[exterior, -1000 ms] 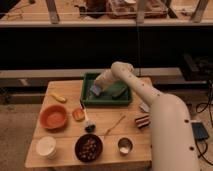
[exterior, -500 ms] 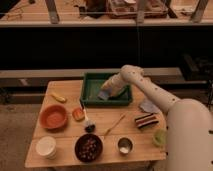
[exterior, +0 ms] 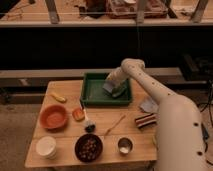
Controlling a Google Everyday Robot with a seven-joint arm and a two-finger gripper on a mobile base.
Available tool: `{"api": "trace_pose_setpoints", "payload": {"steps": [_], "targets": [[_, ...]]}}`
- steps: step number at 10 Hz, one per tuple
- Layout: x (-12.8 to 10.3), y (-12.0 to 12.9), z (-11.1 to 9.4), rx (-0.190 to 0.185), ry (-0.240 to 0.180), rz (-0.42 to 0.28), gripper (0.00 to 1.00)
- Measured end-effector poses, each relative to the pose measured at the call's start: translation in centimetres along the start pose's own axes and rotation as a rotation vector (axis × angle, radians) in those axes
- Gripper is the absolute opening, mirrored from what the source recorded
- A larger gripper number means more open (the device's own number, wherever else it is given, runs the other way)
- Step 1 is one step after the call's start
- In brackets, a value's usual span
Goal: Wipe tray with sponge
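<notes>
The dark-green tray (exterior: 90,99) sits at the back middle of the wooden table. My gripper (exterior: 110,89) reaches down into the right half of the tray, with the white arm coming in from the right. The pale blue-grey sponge (exterior: 107,87) is at the gripper's tip, pressed against the tray floor, and the gripper is shut on it. An olive-green oblong item (exterior: 119,93) lies in the tray just right of the sponge, partly hidden by the arm.
Left of the tray lie a yellow item (exterior: 58,97), an orange-red bowl (exterior: 53,116) and an orange chunk (exterior: 77,114). Along the front stand a white cup (exterior: 46,146), a dark bowl of nuts (exterior: 89,147) and a metal cup (exterior: 124,145). A striped packet (exterior: 145,120) is at the right.
The gripper has slid with the sponge from the tray's left side across to its right half. The other objects on the table have not moved.
</notes>
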Motion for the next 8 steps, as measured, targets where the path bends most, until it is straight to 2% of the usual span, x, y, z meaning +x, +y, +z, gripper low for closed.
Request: {"api": "trace_pose_setpoints", "payload": {"steps": [2,5,6,8], "targets": [[-0.1,-2.0,1.8,-0.007,0.018,-0.014,0.15],[-2.2,-6.0,4.6,0.011,0.017,-0.035,0.15],[-3.3,-7.2,5.5,0.023,0.005,-0.041,0.15],[-6.4,-8.8,6.5,0.046,-0.057,-0.061,0.15]]}}
